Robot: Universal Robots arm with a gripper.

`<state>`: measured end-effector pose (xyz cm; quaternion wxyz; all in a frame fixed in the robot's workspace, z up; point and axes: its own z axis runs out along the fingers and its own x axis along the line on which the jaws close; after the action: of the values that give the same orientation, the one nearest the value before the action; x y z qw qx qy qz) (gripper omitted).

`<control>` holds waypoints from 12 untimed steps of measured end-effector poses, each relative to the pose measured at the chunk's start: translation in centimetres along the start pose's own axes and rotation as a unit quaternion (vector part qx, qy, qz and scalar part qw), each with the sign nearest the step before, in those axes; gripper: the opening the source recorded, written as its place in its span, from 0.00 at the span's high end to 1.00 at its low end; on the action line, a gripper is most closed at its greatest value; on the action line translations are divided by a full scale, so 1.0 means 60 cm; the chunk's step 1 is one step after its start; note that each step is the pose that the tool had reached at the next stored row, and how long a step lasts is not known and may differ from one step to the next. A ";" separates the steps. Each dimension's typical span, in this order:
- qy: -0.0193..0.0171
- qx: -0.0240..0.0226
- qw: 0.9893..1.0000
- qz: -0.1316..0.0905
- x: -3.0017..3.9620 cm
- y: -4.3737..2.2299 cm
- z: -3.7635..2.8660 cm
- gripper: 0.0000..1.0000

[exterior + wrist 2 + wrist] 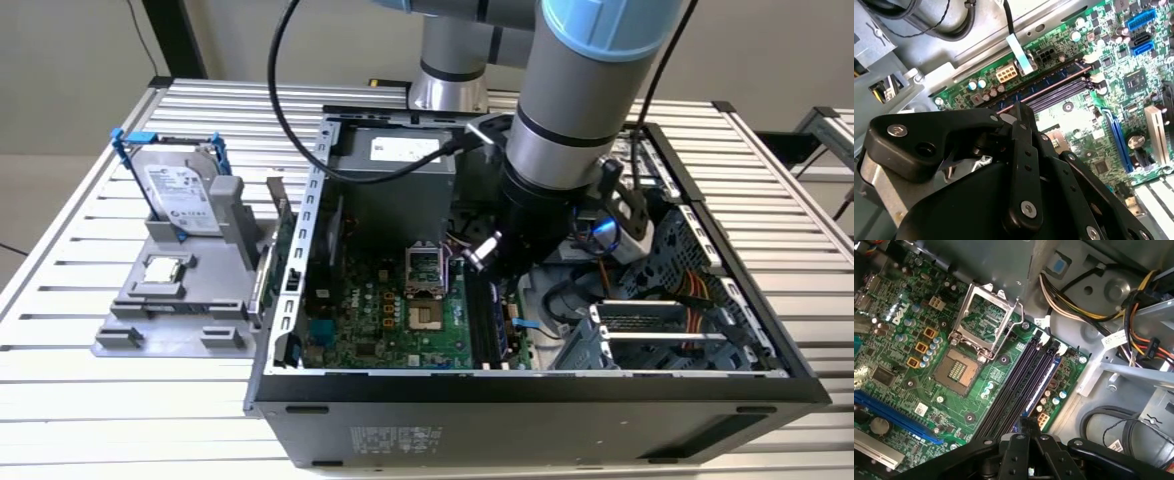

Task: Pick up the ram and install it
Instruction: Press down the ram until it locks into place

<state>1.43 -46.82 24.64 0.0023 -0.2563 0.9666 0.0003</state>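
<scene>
Gripper (1025, 426) hangs low inside the open computer case (534, 385), just over the memory slots (1013, 385) that run along one edge of the motherboard (914, 365), the edge toward the exterior view's right. The wrist views show only its black linkage and tip, so I cannot tell whether it is apart, together or clamped on anything.

The ram (1043, 377) looks to be standing in the outermost slot, the one nearest that board edge. It shows as a thin blue strip parallel to the empty black slots and just beside them. One end of it runs under the gripper's tip in the first wrist view. In the second wrist view the same blue strip (1049, 80) lies beyond the tip (1015, 111). Whether tip and stick touch is hidden.

Judging from this, the pick-up is done and the work is at the install step: the stick is in its slot and the gripper is over one end of it. I cannot make out whether it is fully seated, or whether the white latches (1046, 340) at the slot's far end are closed.

Finishing the seat would call for a straight push down along the stick's top edge. The stick must stay upright in the slot, and the gripper must keep clear of the neighbouring slots and the processor socket (956, 371).

A hard drive (180, 190) stands on a grey fixture on the table (134, 420), well apart from the case.
</scene>
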 end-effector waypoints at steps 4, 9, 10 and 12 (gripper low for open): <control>0.000 0.000 1.000 -0.014 0.000 0.000 0.000 1.00; 0.000 0.000 1.000 -0.030 0.000 0.000 0.000 1.00; 0.000 0.000 0.999 -0.033 0.000 0.000 0.000 1.00; 0.000 0.000 0.999 -0.039 0.000 0.000 0.000 1.00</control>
<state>1.43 -46.82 24.64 0.0023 -0.2937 0.9559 0.0004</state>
